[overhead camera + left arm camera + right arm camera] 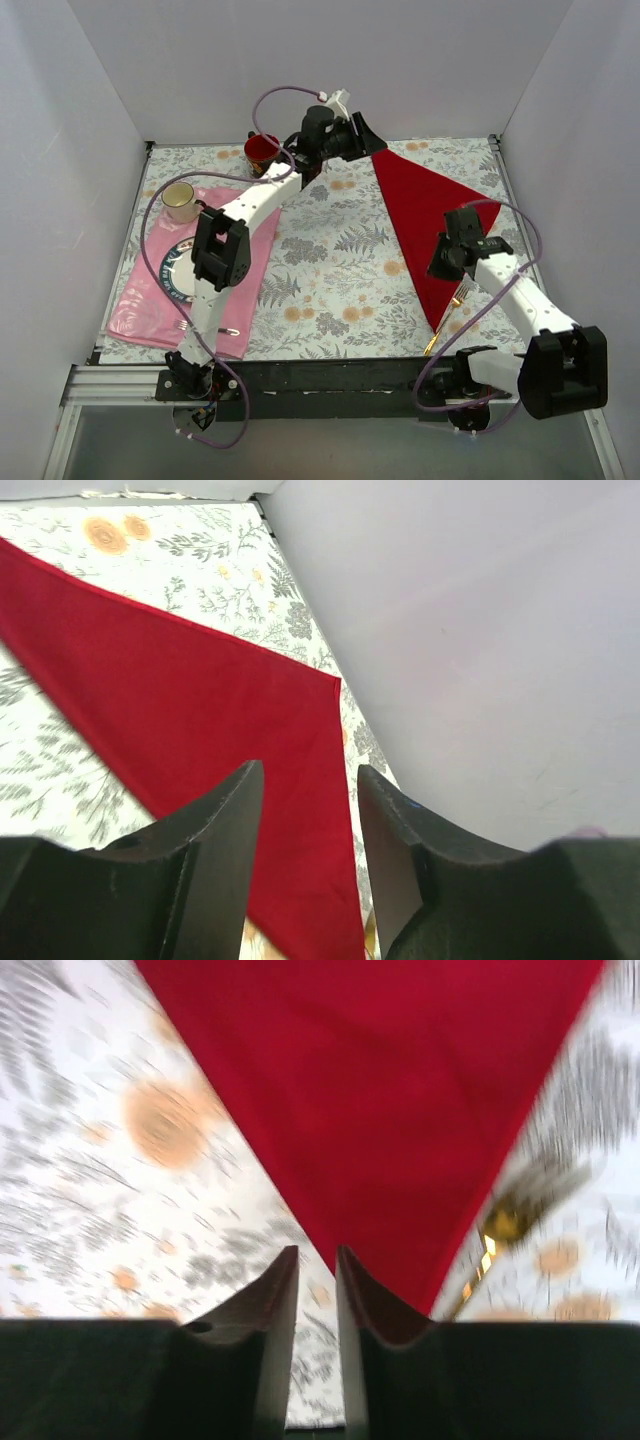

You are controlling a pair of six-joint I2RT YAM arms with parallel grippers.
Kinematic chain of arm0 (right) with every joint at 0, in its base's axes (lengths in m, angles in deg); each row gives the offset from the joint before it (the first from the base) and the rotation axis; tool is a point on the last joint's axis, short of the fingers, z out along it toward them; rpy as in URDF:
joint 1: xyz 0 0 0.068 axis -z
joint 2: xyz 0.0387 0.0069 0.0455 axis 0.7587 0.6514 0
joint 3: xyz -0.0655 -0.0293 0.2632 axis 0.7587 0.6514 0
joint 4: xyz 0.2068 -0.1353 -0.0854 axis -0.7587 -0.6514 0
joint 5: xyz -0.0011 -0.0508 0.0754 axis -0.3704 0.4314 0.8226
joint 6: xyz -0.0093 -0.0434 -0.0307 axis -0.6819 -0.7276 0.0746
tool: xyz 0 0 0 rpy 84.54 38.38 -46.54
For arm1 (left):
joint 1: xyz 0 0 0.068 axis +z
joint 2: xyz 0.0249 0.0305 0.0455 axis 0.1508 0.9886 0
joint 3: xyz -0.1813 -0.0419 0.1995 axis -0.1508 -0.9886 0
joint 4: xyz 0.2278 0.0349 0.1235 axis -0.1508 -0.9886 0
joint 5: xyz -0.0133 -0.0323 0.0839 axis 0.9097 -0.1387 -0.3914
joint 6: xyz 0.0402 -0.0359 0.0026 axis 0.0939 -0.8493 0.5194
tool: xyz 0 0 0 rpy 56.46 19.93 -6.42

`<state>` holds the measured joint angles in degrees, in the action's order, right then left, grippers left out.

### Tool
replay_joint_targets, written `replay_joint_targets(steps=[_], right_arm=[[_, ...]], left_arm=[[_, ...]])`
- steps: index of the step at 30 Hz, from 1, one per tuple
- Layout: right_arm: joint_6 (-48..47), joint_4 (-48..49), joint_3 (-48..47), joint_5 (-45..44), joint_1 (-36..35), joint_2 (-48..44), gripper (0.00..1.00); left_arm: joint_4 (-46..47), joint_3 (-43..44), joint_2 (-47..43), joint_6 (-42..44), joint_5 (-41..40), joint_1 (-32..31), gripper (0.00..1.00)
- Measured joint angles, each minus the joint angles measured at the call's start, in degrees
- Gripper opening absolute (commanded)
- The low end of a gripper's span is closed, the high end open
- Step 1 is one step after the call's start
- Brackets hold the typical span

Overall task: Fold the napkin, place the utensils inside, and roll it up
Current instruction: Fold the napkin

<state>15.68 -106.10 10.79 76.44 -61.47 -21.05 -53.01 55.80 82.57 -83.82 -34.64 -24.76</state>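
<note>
Top external view: napkin [425,215] lies folded in 1 triangle at 2 o'clock; utensils [462,292] sit by its 6 o'clock tip, not inside. Rolling seems left. Left gripper [308,775] half open, empty; right gripper [318,1255] barely open, empty.

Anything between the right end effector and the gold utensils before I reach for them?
Nothing visible. The gold utensils lie on the tablecloth beside the napkin's near tip, close to the right end effector.
</note>
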Motion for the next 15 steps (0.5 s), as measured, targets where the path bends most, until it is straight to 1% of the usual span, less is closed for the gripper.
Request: replay_joint_targets(steps=[3, 5, 7, 11, 15], right_arm=[[-5.1, 6.6, -7.6, -0.1, -0.4, 6.6, 0.43], [-8.2, 11.3, -11.9, -0.1, -0.6, 11.1, 0.44], [-10.8, 15.3, -17.3, 0.0, -0.8, 17.5, 0.45], [-13.3, 20.4, -32.4, 0.8, -0.8, 33.3, 0.47], [-13.9, 23.7, -46.0, 2.4, -0.8, 45.8, 0.51]], left_arm=[[-4.2, -4.4, -7.1, 1.2, -0.3, 1.3, 0.44], [-6.6, -8.9, -11.7, 1.7, -0.7, 2.1, 0.44], [-8.2, -15.4, -16.8, 2.3, -1.1, 3.0, 0.45], [-11.6, -27.3, -25.5, 3.4, -2.2, 3.7, 0.47], [-13.5, -36.9, -32.8, 4.0, -1.8, 3.7, 0.47]])
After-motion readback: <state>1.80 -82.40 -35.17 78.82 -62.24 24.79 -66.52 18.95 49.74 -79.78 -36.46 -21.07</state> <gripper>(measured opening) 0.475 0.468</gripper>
